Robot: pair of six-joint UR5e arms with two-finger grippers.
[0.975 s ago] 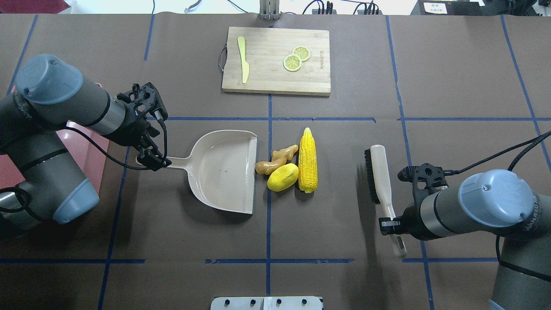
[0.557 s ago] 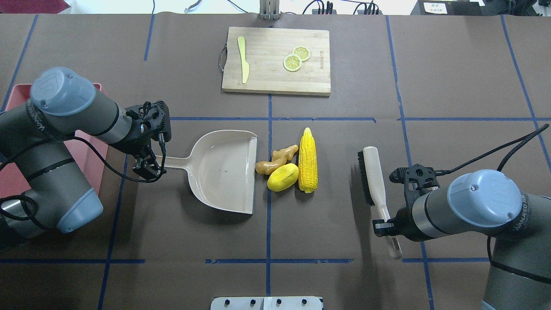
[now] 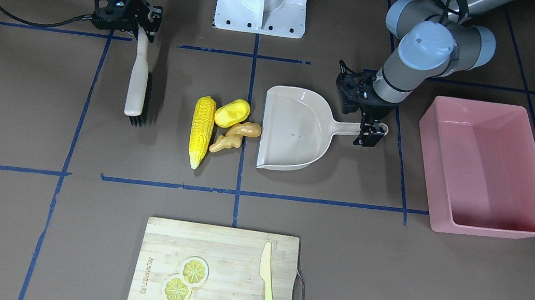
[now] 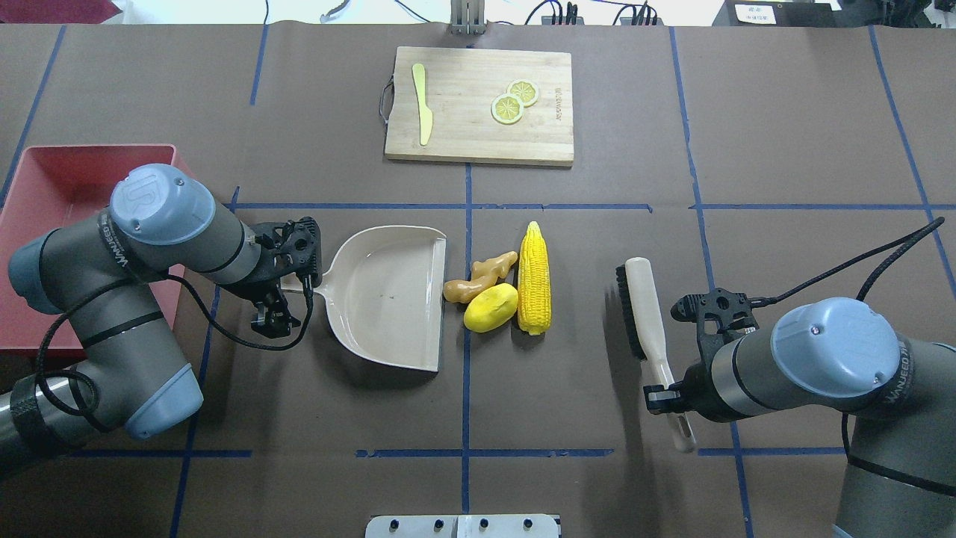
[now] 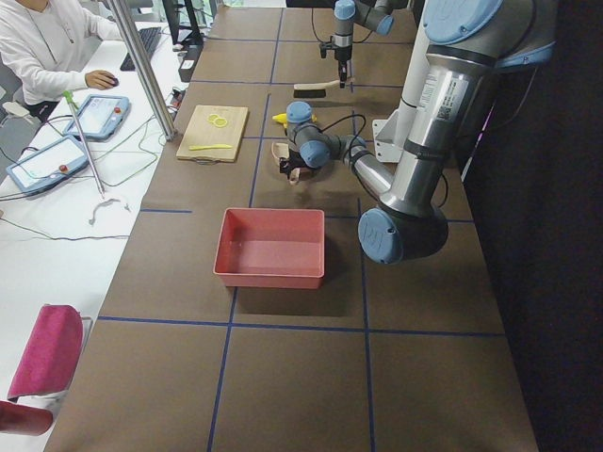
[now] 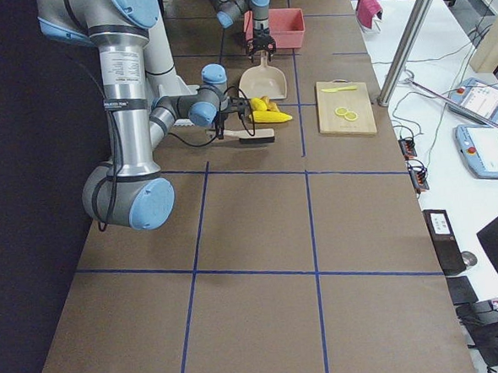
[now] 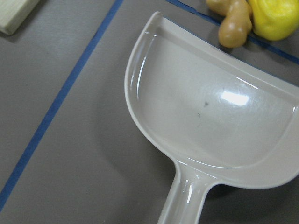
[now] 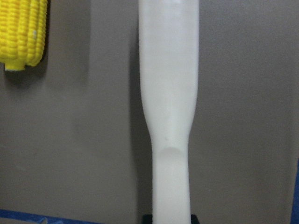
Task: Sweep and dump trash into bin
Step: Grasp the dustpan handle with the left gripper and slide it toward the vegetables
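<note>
The corn cob (image 4: 535, 280), the potato lump (image 4: 491, 307) and the ginger root (image 4: 482, 278) lie together just off the open mouth of the beige dustpan (image 4: 388, 295). My left gripper (image 4: 280, 299) is at the dustpan handle, with its jaws on either side of it and seemingly open. My right gripper (image 4: 665, 396) is shut on the handle of a brush (image 4: 642, 314). The brush is to the right of the corn, bristles facing it. The pink bin (image 4: 75, 179) stands at the far left, behind my left arm. In the front view the bin (image 3: 486, 160) looks empty.
A wooden cutting board (image 4: 478, 134) at the far middle holds a pale knife (image 4: 423, 104) and two lemon slices (image 4: 514, 101). An operator (image 5: 47, 47) sits beyond the table's far side. Blue tape lines cross the brown table.
My left arm has swung back and to the right, uncovering the bin, and its gripper has slid along the handle toward the pan. My right gripper has carried the brush slightly left. The dustpan and trash have not moved.
</note>
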